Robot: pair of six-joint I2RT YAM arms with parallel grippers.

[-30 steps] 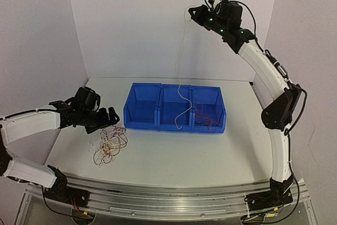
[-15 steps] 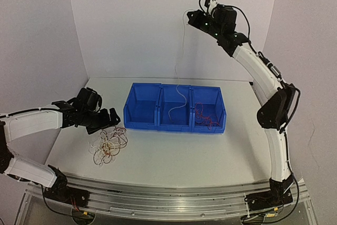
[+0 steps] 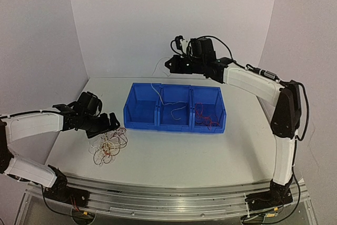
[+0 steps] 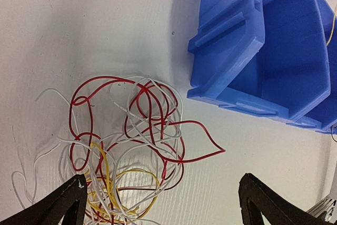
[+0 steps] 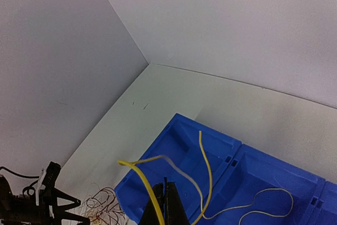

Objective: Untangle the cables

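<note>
A tangle of thin red, white and yellow cables (image 4: 126, 146) lies on the white table left of the bins, also seen as the tangle (image 3: 109, 146). My left gripper (image 4: 158, 204) hovers over it, open, with one black finger (image 4: 58, 204) at each side and nothing held; it is the left gripper (image 3: 108, 123) in the top view. My right gripper (image 5: 165, 185) is shut on a yellow cable (image 5: 142, 180). From the right gripper (image 3: 168, 65), above the bins' back edge, this cable (image 3: 157, 92) trails down into the middle bin.
Three joined blue bins (image 3: 141, 122) stand mid-table; the right one holds red cables (image 3: 206, 118), and the left one (image 5: 179, 146) shows only bare floor. White walls enclose the table at the back and on both sides.
My right arm has come down and swung left from high above the bins, carrying the yellow cable, whose lower end now lies in the middle bin. The left arm has hardly moved.
</note>
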